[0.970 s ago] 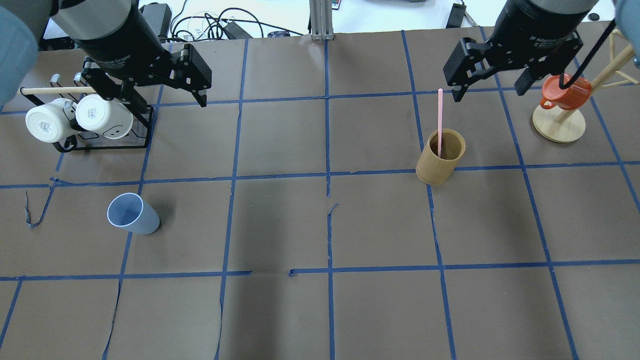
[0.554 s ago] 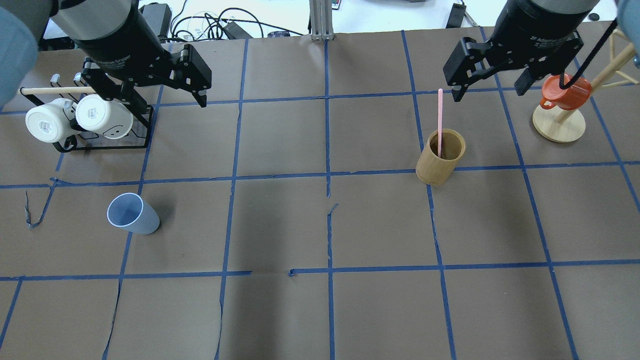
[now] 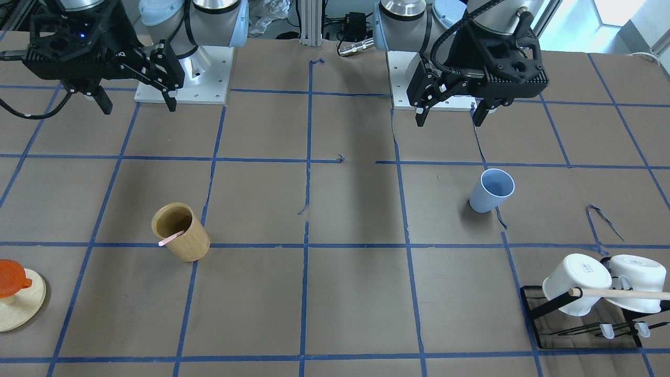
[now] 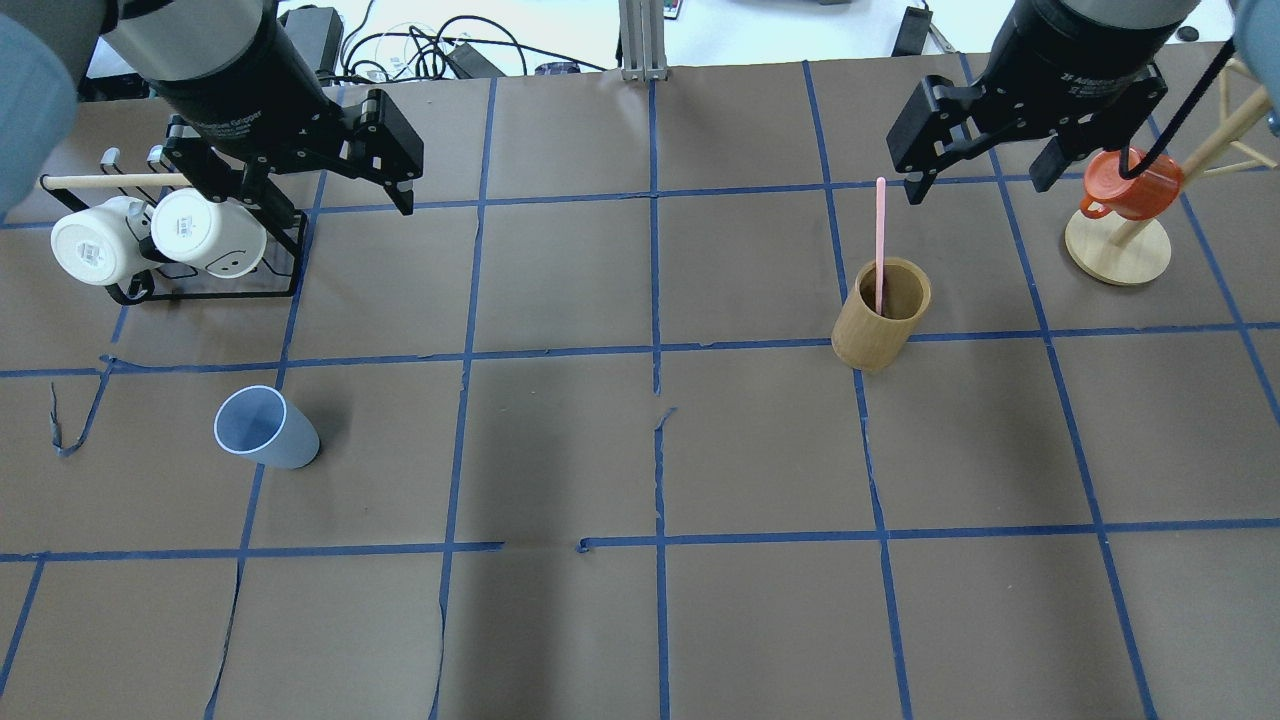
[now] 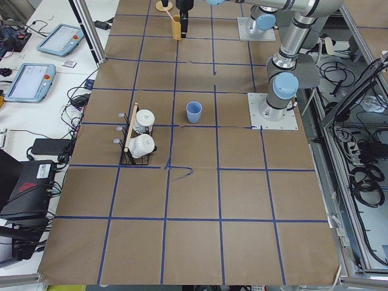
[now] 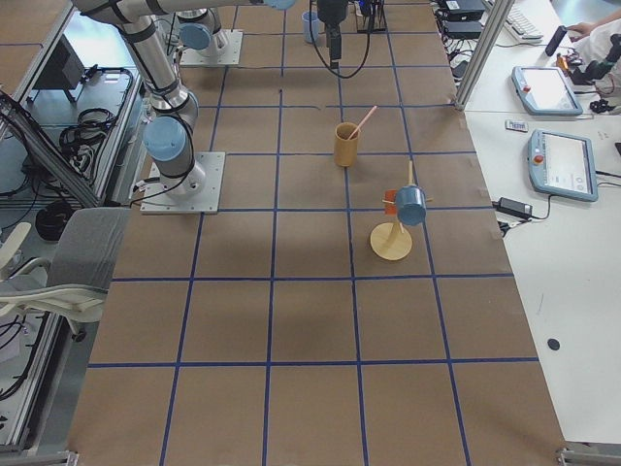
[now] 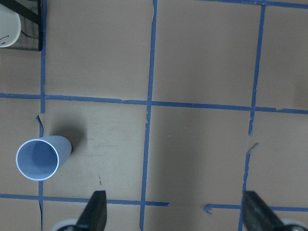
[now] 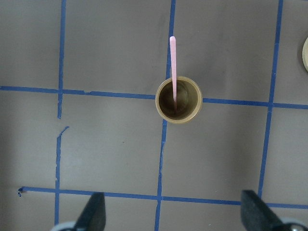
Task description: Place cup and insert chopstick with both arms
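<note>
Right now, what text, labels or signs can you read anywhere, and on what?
"Adaptive Gripper", faint: body of the left gripper, overhead view.
"2F Adaptive Gripper", faint: body of the right gripper.
Base stamps on the white mugs: too small to read.
Screens of the tablets: too small to read.

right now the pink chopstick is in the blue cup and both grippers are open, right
No: the pink chopstick stands in the wooden cup, not the blue cup, per the overhead exterior view. The left gripper and right gripper are open.
</note>
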`<state>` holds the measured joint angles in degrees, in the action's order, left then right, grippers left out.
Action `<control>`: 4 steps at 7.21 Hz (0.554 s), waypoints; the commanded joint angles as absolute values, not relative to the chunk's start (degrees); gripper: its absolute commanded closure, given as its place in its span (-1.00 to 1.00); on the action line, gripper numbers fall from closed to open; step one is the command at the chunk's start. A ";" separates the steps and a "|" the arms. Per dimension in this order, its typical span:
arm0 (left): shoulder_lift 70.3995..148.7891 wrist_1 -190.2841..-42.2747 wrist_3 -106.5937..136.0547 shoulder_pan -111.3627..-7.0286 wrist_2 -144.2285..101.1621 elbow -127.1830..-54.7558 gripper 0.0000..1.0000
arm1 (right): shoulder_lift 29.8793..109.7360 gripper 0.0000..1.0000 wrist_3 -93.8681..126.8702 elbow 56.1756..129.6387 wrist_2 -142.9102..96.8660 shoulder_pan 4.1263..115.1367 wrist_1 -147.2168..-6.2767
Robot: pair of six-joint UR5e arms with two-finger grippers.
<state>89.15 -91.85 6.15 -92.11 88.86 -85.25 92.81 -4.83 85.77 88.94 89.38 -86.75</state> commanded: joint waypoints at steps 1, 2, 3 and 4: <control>89.12 -91.85 6.15 -92.11 88.86 -85.25 -1.00 | 92.81 -1.00 -4.75 85.87 88.95 89.38 -86.75; 89.03 -91.85 6.15 -92.11 88.86 -85.25 -1.00 | 92.81 -1.00 -4.75 86.04 88.95 89.38 -86.75; 89.03 -91.85 6.15 -92.11 88.86 -85.34 -1.00 | 92.81 -1.00 -4.83 86.13 88.95 89.38 -86.75; 89.03 -91.85 5.89 -92.02 88.86 -85.34 -1.00 | 92.81 -1.00 -4.83 86.13 88.86 89.38 -86.75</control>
<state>89.05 -91.85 6.10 -92.09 88.86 -85.31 92.81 -4.81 86.07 88.93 89.38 -86.75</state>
